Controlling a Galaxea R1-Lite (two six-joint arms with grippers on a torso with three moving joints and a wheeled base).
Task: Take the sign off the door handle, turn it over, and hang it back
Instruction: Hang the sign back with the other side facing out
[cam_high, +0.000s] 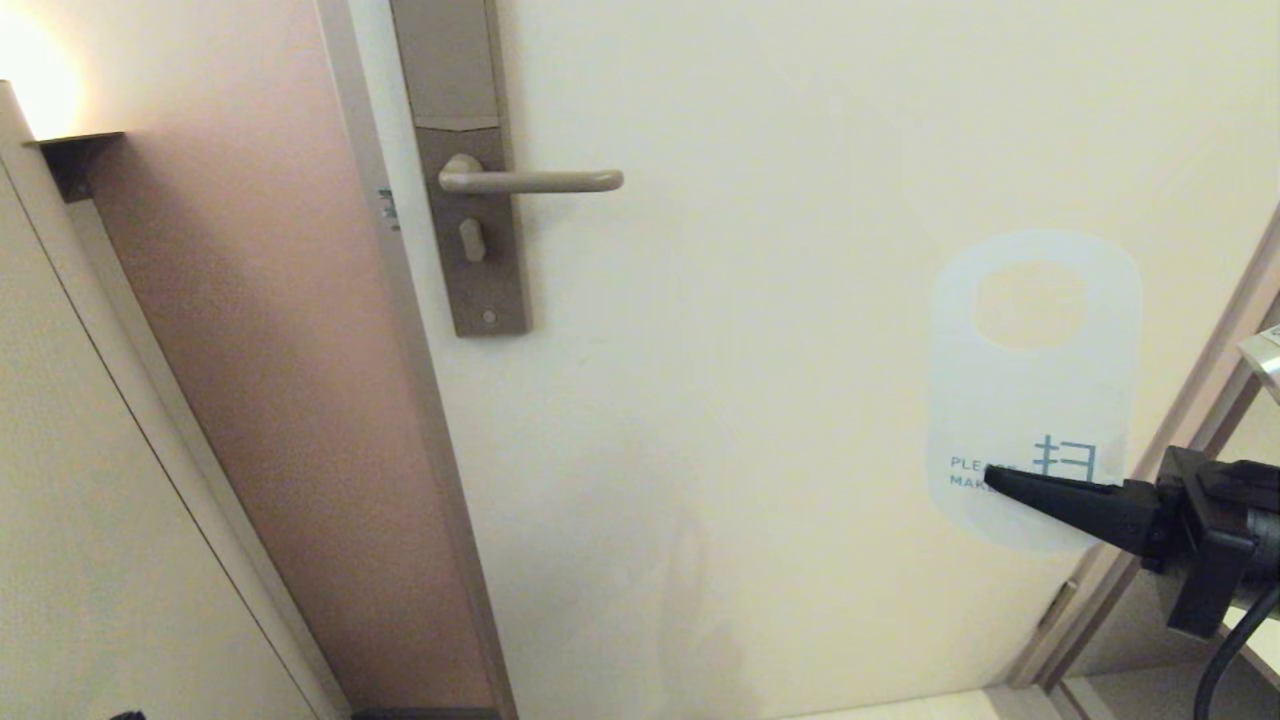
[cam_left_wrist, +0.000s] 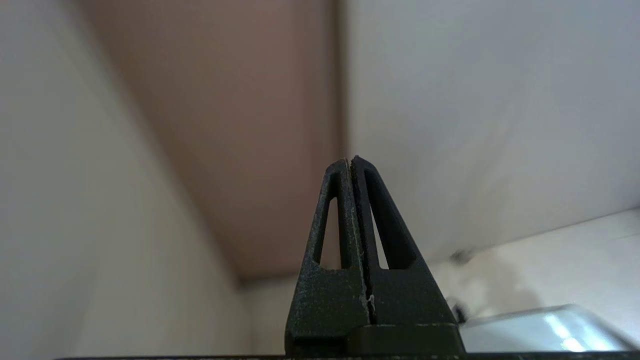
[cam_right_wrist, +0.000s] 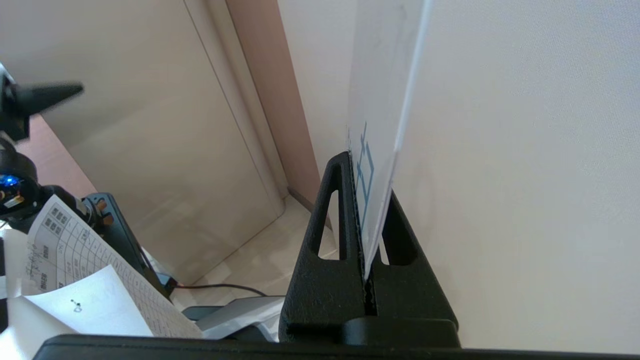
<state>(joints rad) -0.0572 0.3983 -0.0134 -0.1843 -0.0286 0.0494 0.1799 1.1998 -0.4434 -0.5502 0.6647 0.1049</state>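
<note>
The sign (cam_high: 1035, 400) is off the door handle (cam_high: 540, 181) and hangs in front of the door, far right of the handle and lower. Its white side with "PLEASE MAKE" print faces me, oval hole at the top. My right gripper (cam_high: 990, 478) comes in from the right and is shut on the sign's lower edge. In the right wrist view the card (cam_right_wrist: 385, 90) stands edge-on between the fingers of that gripper (cam_right_wrist: 365, 175). The slim lever sits bare on its tall backplate (cam_high: 470, 160). My left gripper (cam_left_wrist: 350, 161) is shut and empty, low at the left, outside the head view.
A brown wall strip (cam_high: 270, 350) and the door frame (cam_high: 400, 350) run left of the door. A lit wall lamp (cam_high: 40, 90) is at the upper left. Printed papers (cam_right_wrist: 75, 280) and a cable (cam_right_wrist: 220, 287) lie low beside the robot.
</note>
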